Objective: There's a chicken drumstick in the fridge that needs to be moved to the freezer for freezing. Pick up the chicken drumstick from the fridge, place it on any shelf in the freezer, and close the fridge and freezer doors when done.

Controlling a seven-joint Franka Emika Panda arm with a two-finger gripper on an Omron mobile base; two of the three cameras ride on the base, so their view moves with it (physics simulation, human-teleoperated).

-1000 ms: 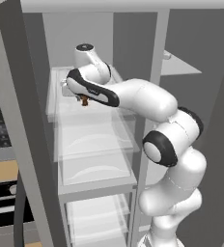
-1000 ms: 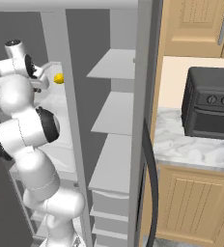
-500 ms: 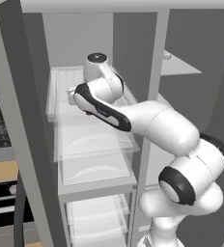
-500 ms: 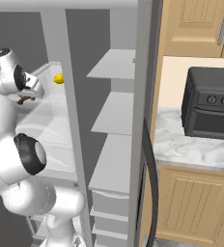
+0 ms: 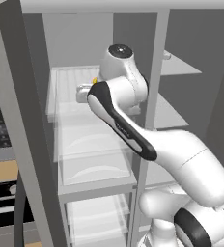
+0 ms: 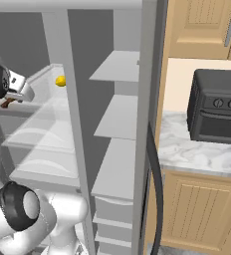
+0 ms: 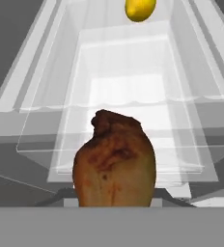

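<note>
The white arm rises from the base at the lower right of the left base view, bends at a dark elbow joint and stretches up and to the left, its long forearm slanting toward the far side. The wrist is folded over at the top, its round dark-capped joint uppermost, and the hand points leftward and a little down. In the right base view the hand sits at the far left edge, with the gripper [image 6: 8,102] just below the wrist. Its fingers are closed around the chicken drumstick [image 7: 115,161], which in the hand view stands up between the tips and hides them.
</note>
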